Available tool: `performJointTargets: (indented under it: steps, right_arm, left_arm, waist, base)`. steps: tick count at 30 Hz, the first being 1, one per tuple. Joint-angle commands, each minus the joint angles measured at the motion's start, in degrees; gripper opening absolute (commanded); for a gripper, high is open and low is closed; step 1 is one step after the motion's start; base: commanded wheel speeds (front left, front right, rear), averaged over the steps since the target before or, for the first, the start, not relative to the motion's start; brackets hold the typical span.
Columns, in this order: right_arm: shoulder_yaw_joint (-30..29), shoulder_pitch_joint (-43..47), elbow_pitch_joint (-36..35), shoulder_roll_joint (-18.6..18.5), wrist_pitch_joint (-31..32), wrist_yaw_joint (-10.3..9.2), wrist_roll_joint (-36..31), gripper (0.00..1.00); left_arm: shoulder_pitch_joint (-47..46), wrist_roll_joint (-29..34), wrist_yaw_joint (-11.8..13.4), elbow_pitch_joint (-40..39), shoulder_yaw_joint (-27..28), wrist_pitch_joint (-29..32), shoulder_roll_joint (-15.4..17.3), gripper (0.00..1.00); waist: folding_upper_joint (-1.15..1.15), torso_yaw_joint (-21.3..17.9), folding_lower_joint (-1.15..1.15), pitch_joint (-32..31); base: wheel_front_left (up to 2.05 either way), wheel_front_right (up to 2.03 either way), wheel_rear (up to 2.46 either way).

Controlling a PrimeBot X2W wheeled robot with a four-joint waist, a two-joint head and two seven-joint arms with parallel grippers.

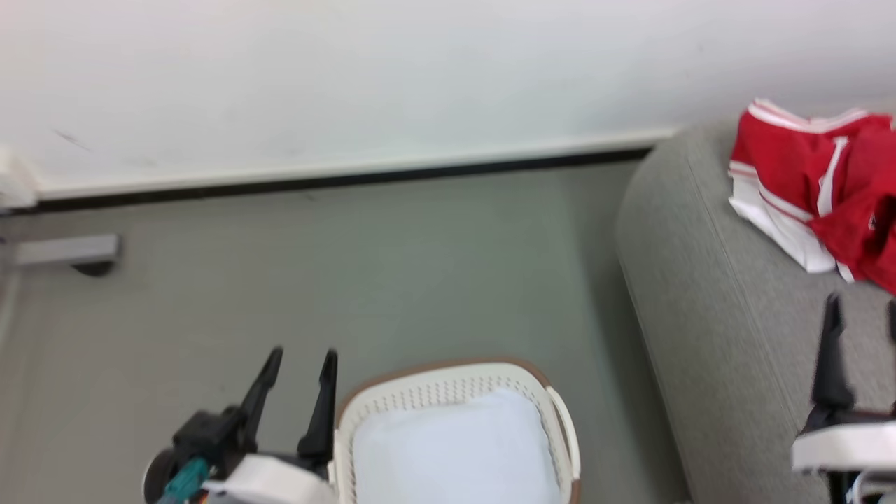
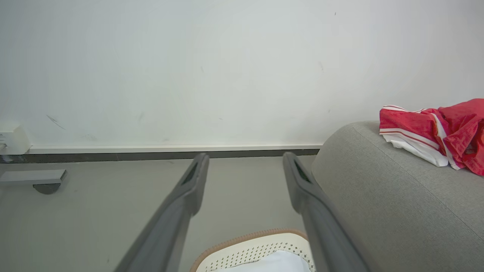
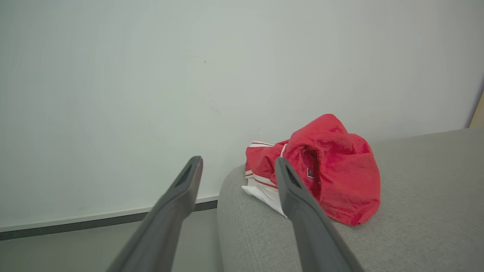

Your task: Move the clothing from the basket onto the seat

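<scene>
The red clothing (image 1: 826, 182) with white trim lies crumpled on the grey seat (image 1: 707, 294) at the far right; it is also the red clothing (image 3: 329, 170) ahead of my right fingers and the clothing (image 2: 438, 130) on the seat (image 2: 393, 204) in the left wrist view. The cream basket (image 1: 560, 413) stands on the floor left of the seat, holding a plain white piece of clothing. My left gripper (image 1: 304, 360) is open beside the basket's left rim, holding nothing. My right gripper (image 1: 861, 308) is open above the seat, short of the clothing.
A white wall with a dark baseboard (image 1: 336, 178) runs behind the grey floor. A grey flat bracket (image 1: 66, 250) sits on the floor at far left. Floor between the baseboard and the basket (image 2: 257, 245) is bare.
</scene>
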Motion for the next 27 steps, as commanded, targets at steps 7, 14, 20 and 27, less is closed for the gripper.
performJointTargets:
  steps: [7,14,20,27]
  right_arm:
    - [4.47,7.53,-0.7,-0.12,0.05,-0.12,-1.76,1.0]
    - [8.78,12.05,-1.78,-0.14,0.05,-0.13,-5.61,1.0]
    - [9.27,13.61,-0.68,-0.16,0.05,-0.13,-4.63,1.0]
    - [9.05,13.13,1.12,-0.15,0.05,-0.13,-4.38,1.0]
  left_arm:
    - [6.76,2.0,-0.74,2.94,6.25,-0.83,-2.61,1.0]
    - [10.54,6.94,-4.65,3.58,13.34,-0.82,-6.18,1.0]
    - [11.44,10.51,-7.93,3.73,17.33,-0.83,-8.95,1.0]
    - [12.09,13.0,-10.37,4.38,20.01,-0.84,-10.97,1.0]
  waist:
    - [0.0,5.09,0.02,-7.02]
    - [0.0,6.08,0.02,-8.71]
    - [0.0,6.12,0.02,-9.53]
    - [0.0,5.78,0.02,-9.89]
  base:
    - [0.0,0.0,0.0]
    - [0.0,0.0,0.0]
    - [0.0,0.0,0.0]
    - [0.0,0.0,0.0]
